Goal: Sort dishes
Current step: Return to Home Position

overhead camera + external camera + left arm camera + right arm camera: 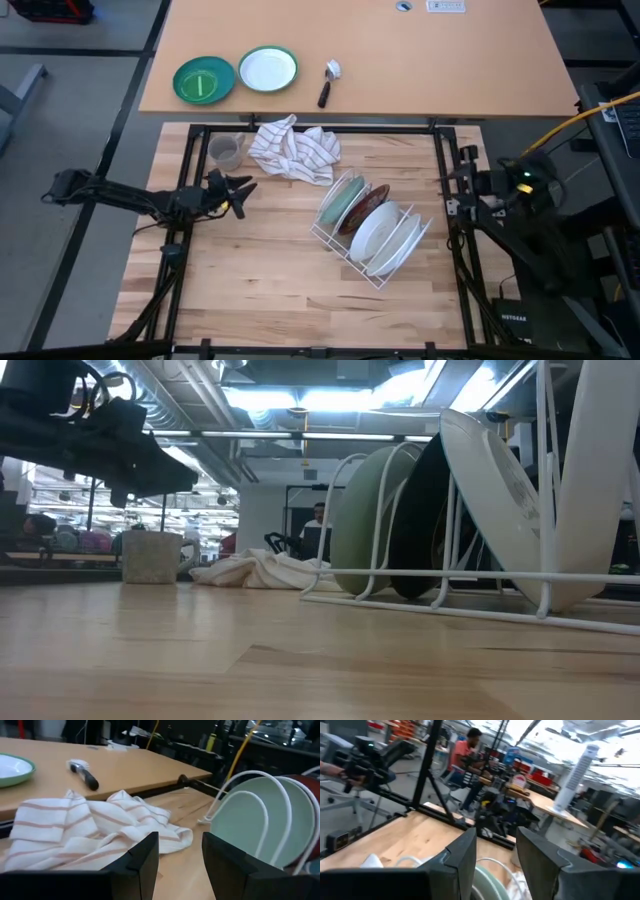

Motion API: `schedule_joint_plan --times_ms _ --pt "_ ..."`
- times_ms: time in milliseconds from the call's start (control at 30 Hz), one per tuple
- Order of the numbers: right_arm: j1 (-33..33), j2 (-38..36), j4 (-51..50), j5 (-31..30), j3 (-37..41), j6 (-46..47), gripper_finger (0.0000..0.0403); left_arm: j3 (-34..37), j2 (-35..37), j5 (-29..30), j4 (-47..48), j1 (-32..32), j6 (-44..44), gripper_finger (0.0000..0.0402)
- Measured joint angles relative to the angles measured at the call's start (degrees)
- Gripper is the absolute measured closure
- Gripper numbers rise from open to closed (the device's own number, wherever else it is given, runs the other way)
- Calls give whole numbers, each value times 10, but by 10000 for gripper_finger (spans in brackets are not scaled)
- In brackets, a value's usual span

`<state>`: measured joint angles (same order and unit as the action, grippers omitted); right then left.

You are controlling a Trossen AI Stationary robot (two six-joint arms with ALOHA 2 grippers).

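- The dish rack stands on the wooden table with four plates on edge in its slots. From above, the light blue plate sits at the end nearest the striped cloth, the dark red plate is next to it, and two white plates fill the other end.
- Only the low view shows the red plate's glossy black underside, between the pale plate and a leaning white one.
- The left gripper hovers to the rack's left, well clear of it, with its fingers apart and empty. Its wrist view looks over the cloth to the blue plate behind the rack's white wire.
- The right gripper hangs on the rack's opposite side, near the table's edge, also parted and holding nothing. Its wrist view catches only a wire loop and a pale rim, with a person seated in the room beyond.
- A grey mug stands beside the cloth, beyond the rack.
- Farther beyond the rack, the high view takes in a green plate, a green-rimmed white plate and a brush on a tan table. The left wrist view shows only the last two of these.
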<state>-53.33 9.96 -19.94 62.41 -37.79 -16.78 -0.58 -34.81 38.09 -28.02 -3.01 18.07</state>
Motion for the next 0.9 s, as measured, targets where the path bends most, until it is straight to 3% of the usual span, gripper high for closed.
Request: schedule_joint_plan --times_ms 167,333,600,900 --pt "31 0 82 -4 57 9 258 0 -2 0 3 16 13 260" --pt "61 0 149 -91 82 6 258 0 -2 0 10 24 13 260" --pt "93 0 170 -223 180 -20 258 0 -3 0 46 25 28 260" --pt "99 0 265 -289 271 -30 258 0 -3 0 119 25 68 260"
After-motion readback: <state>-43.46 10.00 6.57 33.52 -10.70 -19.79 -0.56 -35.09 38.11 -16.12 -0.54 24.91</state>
